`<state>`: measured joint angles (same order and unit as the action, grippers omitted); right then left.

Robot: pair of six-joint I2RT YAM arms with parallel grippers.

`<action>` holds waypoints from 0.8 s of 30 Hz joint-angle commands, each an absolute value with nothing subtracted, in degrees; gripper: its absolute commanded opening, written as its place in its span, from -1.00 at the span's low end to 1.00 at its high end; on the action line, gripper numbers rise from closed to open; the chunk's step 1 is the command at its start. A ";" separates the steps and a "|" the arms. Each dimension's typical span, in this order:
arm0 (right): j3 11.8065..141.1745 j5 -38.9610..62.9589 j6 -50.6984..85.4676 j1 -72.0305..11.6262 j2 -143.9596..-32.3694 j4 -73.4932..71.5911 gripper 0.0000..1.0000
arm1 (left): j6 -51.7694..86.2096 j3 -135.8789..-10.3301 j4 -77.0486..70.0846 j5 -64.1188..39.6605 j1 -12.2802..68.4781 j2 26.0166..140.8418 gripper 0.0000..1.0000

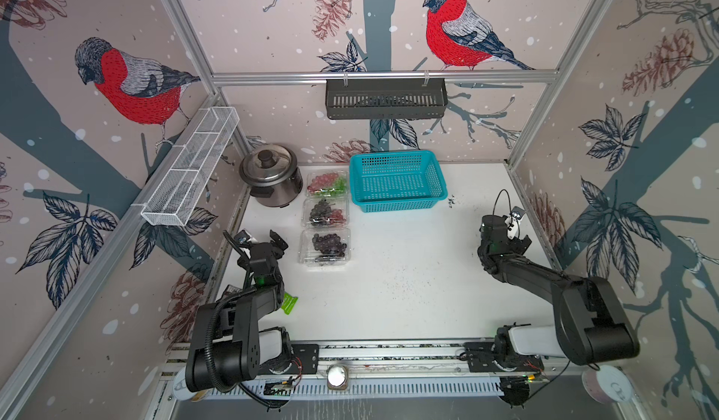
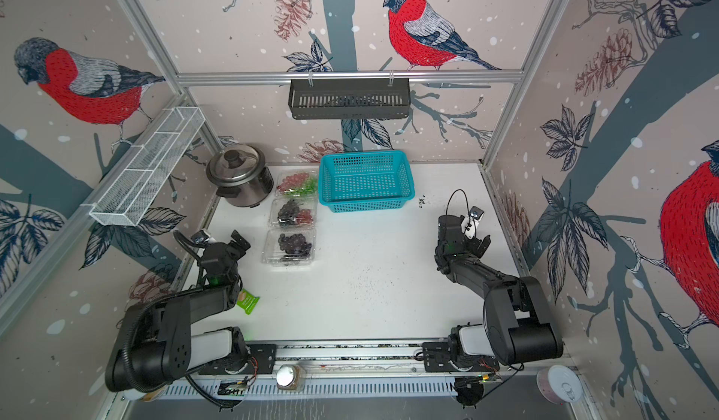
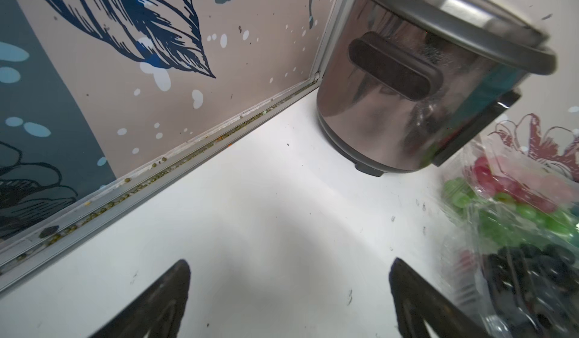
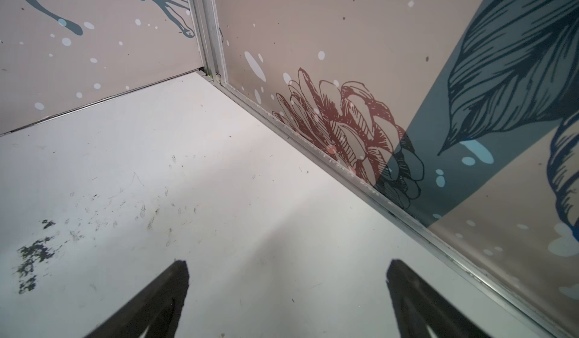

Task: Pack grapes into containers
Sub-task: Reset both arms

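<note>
Three clear containers stand in a column left of the basket in both top views. The far container [image 1: 327, 183] [image 2: 296, 183] holds red and green grapes [image 3: 501, 205]. The middle container [image 1: 326, 212] holds dark and red grapes. Only dark grapes [image 1: 328, 243] lie in the near container [image 1: 325, 258]. My left gripper [image 1: 264, 245] [image 3: 289, 262] hovers open over bare table, left of the near container and pointing toward the cooker. My right gripper [image 1: 505, 239] [image 4: 287, 262] is open over the table by the right wall, with nothing between its fingers.
An empty teal basket [image 1: 397, 200] sits at the back centre. The steel rice cooker [image 1: 270, 174] [image 3: 407, 85] stands in the back left corner. A green packet [image 1: 288, 303] lies by the left arm. A white wire shelf [image 1: 190, 169] and a black rack [image 1: 385, 99] hang on the walls.
</note>
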<state>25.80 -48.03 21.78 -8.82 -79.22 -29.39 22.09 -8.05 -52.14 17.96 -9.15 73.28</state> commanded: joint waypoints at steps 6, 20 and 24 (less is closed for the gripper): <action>17.50 -47.37 8.38 -10.99 -78.88 -57.62 1.00 | 17.84 -6.62 -67.09 15.04 -8.26 74.44 0.97; 4.85 -43.50 -2.72 -15.96 -85.32 -90.40 0.99 | 13.01 -3.04 -77.08 10.80 -6.18 76.71 0.97; 4.83 -43.35 -2.46 -15.80 -85.05 -89.96 0.99 | 12.18 -2.50 -79.57 8.89 -6.24 77.86 0.97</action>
<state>4.91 -42.65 -1.04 -15.79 -84.90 -85.30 13.67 -2.44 -73.38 10.74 -6.26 77.54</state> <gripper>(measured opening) 0.996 0.986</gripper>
